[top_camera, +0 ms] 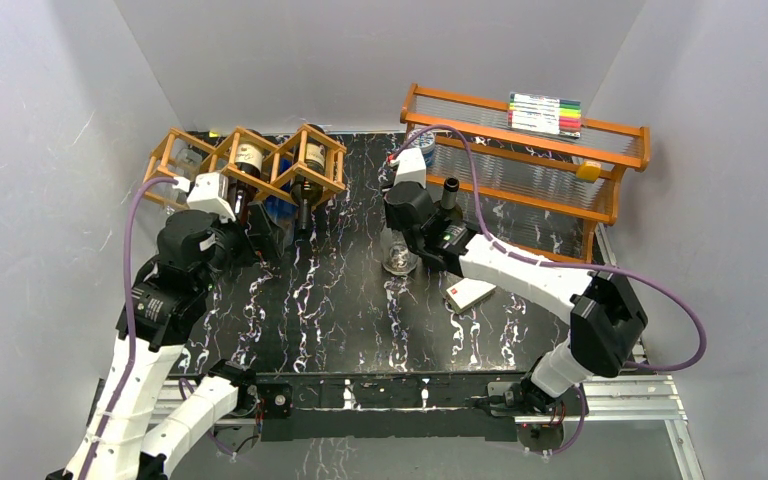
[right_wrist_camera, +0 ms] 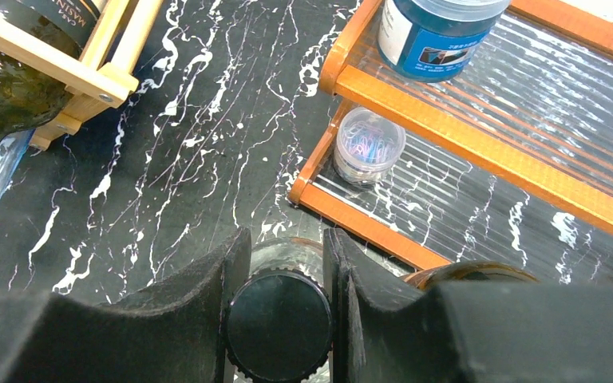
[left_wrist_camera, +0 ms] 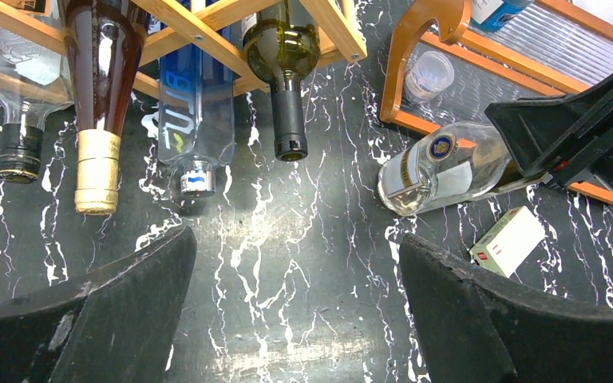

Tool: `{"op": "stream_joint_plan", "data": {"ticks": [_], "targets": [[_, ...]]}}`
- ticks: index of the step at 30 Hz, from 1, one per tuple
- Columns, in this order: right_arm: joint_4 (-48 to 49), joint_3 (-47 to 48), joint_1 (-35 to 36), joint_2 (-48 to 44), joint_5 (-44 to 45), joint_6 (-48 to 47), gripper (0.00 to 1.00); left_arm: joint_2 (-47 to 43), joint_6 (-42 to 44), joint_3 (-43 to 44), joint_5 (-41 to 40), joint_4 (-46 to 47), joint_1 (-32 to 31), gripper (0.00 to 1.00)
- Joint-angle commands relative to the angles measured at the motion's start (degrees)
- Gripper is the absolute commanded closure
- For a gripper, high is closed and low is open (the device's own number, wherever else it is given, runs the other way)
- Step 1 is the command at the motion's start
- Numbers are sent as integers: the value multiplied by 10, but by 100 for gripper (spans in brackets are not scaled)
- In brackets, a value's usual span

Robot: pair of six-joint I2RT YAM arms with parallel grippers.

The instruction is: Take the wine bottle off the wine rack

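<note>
From above, the wine rack [top_camera: 278, 148] stands at the far left of the tabletop [top_camera: 340, 300]. The left hand [top_camera: 270, 235] is just in front of it, and the right hand [top_camera: 407, 215] is well apart, over mid-table. The left arm is plainly the nearer.

Through the left wrist, our left hand [left_wrist_camera: 295, 239] is released, fingers spread wide with nothing between them. The wine bottle [left_wrist_camera: 96, 104], dark with a gold-foiled neck, lies in the rack [left_wrist_camera: 199, 41]. Its long axis runs toward us, neck first, ahead and left of the hand's centre. A green bottle [left_wrist_camera: 283, 48] lies the same way nearer centre, and we cannot be sure which one is meant.

Through the right wrist, our right hand [right_wrist_camera: 283, 247] is clenched on the black cap [right_wrist_camera: 278, 327] of a clear bottle, which looks to be standing off the rack [right_wrist_camera: 64, 72].
</note>
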Motion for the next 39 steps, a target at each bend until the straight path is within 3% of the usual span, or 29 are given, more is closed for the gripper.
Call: {"op": "stream_joint_plan", "data": {"ticks": [1,3,11,16,18,22,25,29,33,39], "targets": [[31,-4,-8,-34,20,-16,79,-10,-2,-5,8,14,0,2],[23,-2,-8,-31,12,-11,74,-9,-2,-6,14,14,-1,2],[-33,33,-8,-40,-19,-14,39,-13,0,-18,25,18,0,2],[-67,78,-8,-87,-120,-44,8,5,1,-30,26,26,0,2],[-92,114,-8,-97,-142,-60,2,14,-1,-42,29,28,-1,2],[-99,122,-8,-138,-175,-65,2,40,-15,-67,66,47,-1,2],[-85,93,-8,-175,-208,-62,2,109,-27,-62,129,64,-1,2],[-76,76,-8,-184,-210,-68,2,148,-17,-49,137,68,-1,2],[-79,76,-8,-188,-216,-79,2,221,8,-9,128,75,-1,3],[-81,65,-8,-216,-208,-88,2,309,18,41,47,82,0,5]]}}
